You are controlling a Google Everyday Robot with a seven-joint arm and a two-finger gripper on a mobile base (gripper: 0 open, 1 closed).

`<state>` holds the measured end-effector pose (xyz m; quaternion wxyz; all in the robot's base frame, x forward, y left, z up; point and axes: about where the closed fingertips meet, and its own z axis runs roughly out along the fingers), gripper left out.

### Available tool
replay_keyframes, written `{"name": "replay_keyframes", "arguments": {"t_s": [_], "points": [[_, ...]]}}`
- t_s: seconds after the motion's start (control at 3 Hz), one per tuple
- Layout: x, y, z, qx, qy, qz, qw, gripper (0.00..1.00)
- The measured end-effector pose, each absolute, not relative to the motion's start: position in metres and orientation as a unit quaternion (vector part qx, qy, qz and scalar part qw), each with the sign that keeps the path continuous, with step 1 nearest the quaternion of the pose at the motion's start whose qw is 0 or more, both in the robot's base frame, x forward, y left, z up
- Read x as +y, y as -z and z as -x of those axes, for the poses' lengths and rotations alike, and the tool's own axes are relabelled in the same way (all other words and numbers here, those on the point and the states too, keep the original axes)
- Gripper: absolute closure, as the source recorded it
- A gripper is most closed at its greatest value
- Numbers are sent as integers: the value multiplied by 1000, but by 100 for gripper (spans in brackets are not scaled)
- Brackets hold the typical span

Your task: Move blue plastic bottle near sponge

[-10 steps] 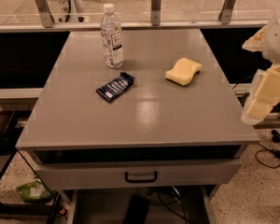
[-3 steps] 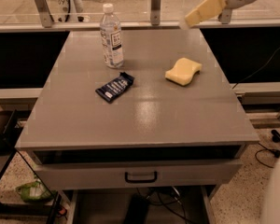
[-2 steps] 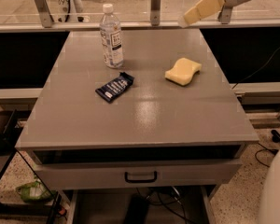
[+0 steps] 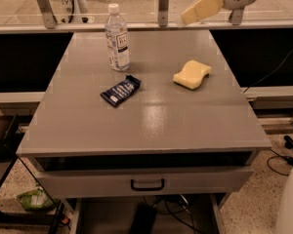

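Observation:
The blue plastic bottle (image 4: 117,38) stands upright at the back left of the grey table (image 4: 151,126); it is clear, with a white cap and a white label. The pale yellow sponge (image 4: 192,74) lies flat at the right of the table, well apart from the bottle. My gripper (image 4: 201,9) hangs in the air above the table's back right edge, its cream pad pointing left and down. It is far to the right of the bottle, above and behind the sponge, and holds nothing that I can see.
A flat dark blue snack wrapper (image 4: 120,90) lies between the bottle and the table's middle. A rail with metal posts (image 4: 163,4) runs behind the table. A drawer with a dark handle (image 4: 147,184) sits under the top. The robot's white arm (image 4: 290,208) shows at bottom right.
The gripper rose from low at the table's right side to the back right, then crept slightly left. The bottle, sponge and wrapper have not moved.

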<state>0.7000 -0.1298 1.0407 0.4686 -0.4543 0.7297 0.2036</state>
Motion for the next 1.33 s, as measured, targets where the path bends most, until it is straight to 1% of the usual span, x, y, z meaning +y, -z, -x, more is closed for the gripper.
{"name": "replay_keyframes", "arguments": {"t_s": [0.33, 0.67, 1.0, 1.33], "points": [[-99, -1034, -705, 738, -194, 431, 483, 0], [-68, -1015, -712, 747, -151, 425, 488, 0], [-40, -993, -718, 746, -130, 443, 480, 0], [-22, -976, -733, 745, -137, 450, 473, 0]]}}
